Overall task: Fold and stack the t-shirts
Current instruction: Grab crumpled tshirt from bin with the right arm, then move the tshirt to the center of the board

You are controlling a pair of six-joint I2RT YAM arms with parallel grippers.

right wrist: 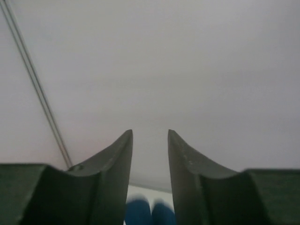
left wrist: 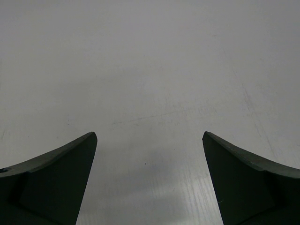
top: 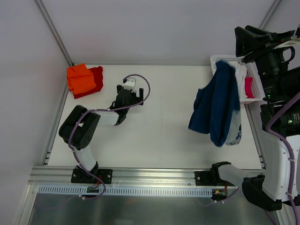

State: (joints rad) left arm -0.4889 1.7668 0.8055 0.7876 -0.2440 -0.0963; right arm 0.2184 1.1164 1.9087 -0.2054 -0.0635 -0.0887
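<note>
My left tool point(left wrist: 150, 136) is spread wide over bare counter point(top: 164, 122), with nothing between its fingers. It sits left of centre in the top view, near the small stack in the upper left corner. There the folded orange tee point(top: 80, 77) lies on top of the red tee point(top: 97, 77).

At the right of the frame the navy tee point(top: 216, 105) hangs in a long bunched drape. Its top end is by the far left corner of the white basket point(top: 222, 57) and its lower end is over the counter, with a pale bit of print showing at its right edge. The basket holds a white cloth point(top: 242, 75) and a pink-red one point(top: 249, 87).

My right tool point(right wrist: 150, 133) is raised high with its fingers parted by a narrow gap, and nothing sits between the tips. A blur of blue shows low between them, but I cannot tell whether it touches the fingers.
</note>
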